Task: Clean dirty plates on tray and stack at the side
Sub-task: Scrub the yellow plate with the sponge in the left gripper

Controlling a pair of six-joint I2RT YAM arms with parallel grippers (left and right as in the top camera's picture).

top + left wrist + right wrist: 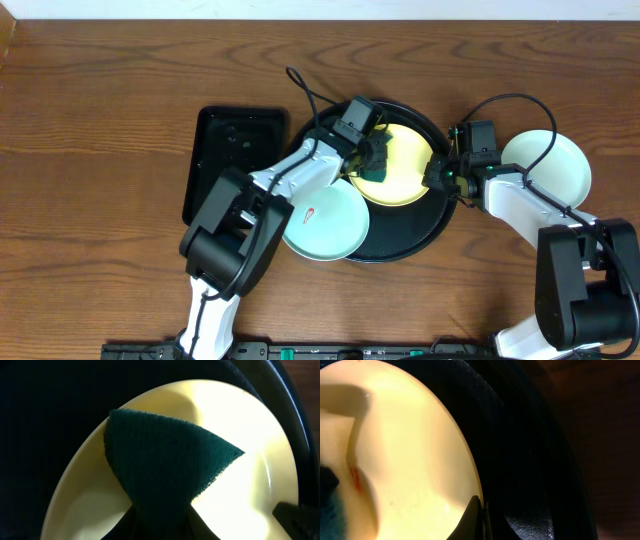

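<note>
The yellow plate (405, 170) lies in the round black tray (415, 238). My left gripper (370, 155) is shut on a dark green sponge (165, 455) and presses it onto the yellow plate (245, 420). My right gripper (438, 172) is shut on the yellow plate's right rim (410, 445); a small red smear (355, 479) shows on the plate. A mint plate with a red smear (323, 222) rests on the tray's left edge. A second mint plate (548, 165) lies on the table to the right of the tray.
A smaller rectangular black tray (235, 160) lies to the left of the round tray. A cable runs from the left arm over the tray's back edge. The rest is bare wooden table.
</note>
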